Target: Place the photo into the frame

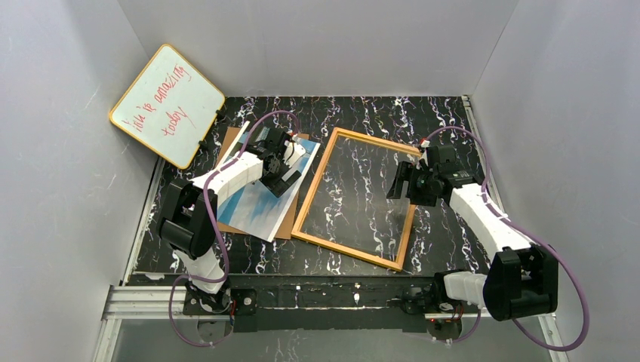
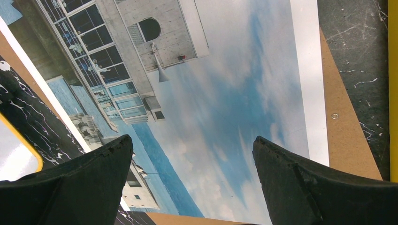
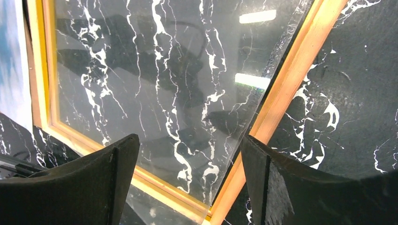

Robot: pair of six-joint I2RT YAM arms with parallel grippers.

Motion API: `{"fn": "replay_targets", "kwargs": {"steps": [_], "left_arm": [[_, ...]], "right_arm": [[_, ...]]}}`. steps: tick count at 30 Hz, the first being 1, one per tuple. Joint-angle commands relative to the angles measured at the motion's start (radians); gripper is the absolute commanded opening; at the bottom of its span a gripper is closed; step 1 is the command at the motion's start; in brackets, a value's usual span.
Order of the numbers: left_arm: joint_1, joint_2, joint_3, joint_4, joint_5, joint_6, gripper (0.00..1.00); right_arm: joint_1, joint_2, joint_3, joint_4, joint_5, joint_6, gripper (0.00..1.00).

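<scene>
Photo [image 2: 225, 93] flat beneath spread left gripper [image 2: 192, 139], frame [image 3: 287, 86] under parted right gripper [image 3: 190, 138]

The left arm [image 1: 226, 175] and right arm [image 1: 483, 211] carry white shells on the links just behind the wrists, with bulky black joint housings farther back. A purple cable [image 1: 215, 226] loops along each. The left gripper [image 2: 192, 150] and right gripper [image 3: 190, 147] have thick matte-black fingers [image 2: 300, 187] tapering to blunt, faintly scuffed tips.

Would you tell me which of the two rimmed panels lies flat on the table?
The orange-brown frame with clear glass lies flat; the whiteboard with red writing stands tilted by the left wall.
</scene>
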Motion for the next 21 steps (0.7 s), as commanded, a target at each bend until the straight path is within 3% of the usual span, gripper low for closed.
{"fn": "replay_targets", "kwargs": {"steps": [1, 21], "left_arm": [[-0.006, -0.035, 0.008, -0.029, 0.007, 0.005, 0.98], [-0.006, -0.032, 0.005, -0.028, 0.007, 0.008, 0.98]], "right_arm": [[-0.003, 0.020, 0.017, 0.018, 0.018, -0.013, 0.88], [-0.003, 0.143, 0.051, 0.026, 0.058, 0.000, 0.94]]}}
